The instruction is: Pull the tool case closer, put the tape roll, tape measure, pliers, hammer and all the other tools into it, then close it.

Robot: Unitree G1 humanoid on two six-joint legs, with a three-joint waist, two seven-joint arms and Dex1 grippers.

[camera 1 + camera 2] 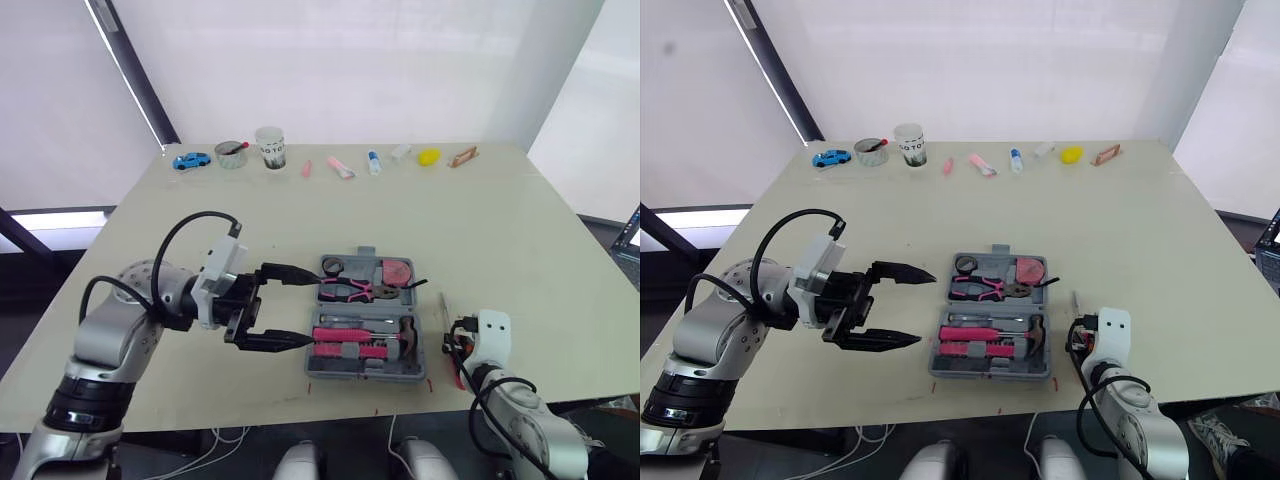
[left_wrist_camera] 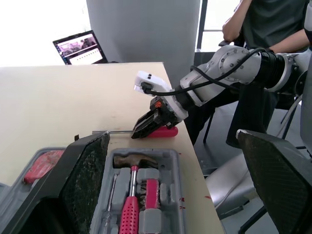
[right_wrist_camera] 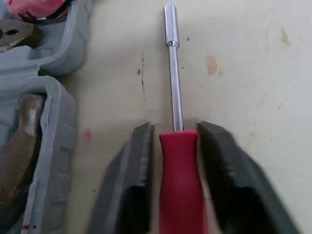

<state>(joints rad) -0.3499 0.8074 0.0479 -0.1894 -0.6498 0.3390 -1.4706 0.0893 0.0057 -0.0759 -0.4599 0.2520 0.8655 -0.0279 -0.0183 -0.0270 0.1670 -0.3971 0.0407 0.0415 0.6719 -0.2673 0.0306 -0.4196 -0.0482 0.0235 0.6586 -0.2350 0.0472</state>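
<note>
Two fingers of the right hand open around the red-handled screwdriver, just beside the open tool case.

Grey tool case, pink-handled hammer, red-handled screwdriver

The left arm is built of rounded silver-grey shells, with a black ring low on it. A white box sits at its wrist, and a thick black cable loops out from there. The left claw is black, and its long fingers have cross-hatched pads. The right arm has the same grey shells, a white wrist housing, thin black cables and a small orange mark by the black right claw.
</note>
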